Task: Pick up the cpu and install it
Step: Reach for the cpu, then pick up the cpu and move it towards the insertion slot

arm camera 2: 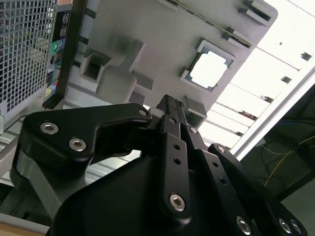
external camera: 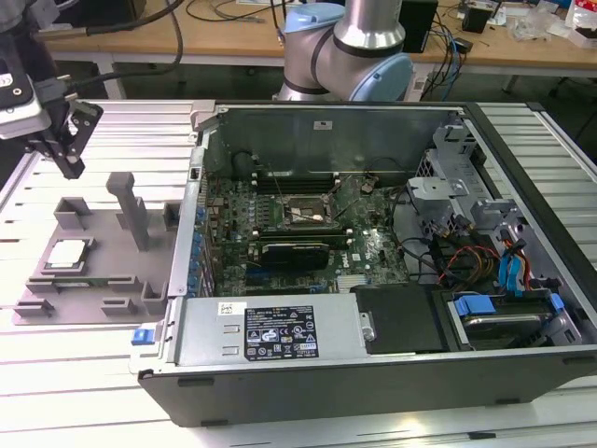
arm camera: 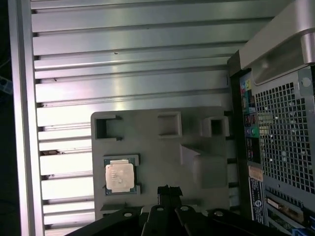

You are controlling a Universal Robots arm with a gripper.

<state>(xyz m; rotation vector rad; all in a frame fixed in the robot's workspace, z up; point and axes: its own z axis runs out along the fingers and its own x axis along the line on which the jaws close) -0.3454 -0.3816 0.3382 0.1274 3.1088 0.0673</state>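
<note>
1. Pincer [external camera: 71, 166]: closed, gripping nothing, hovering over the far side of the tray [external camera: 93, 280].
2. Cpu [external camera: 67, 254]: flat in its tray recess, near the surface [external camera: 75, 373] edge at the exterior view's left, well apart from the computer case [external camera: 420, 383].
3. Hazards: if lowered closed, the fingertips would likely strike the tray. The upright blocks [external camera: 128, 210] could snag them.

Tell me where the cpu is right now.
The cpu sits in a pocket of the grey tray, at the exterior view's left, outside the open case; the gripper hangs above the tray, not touching it.
</note>
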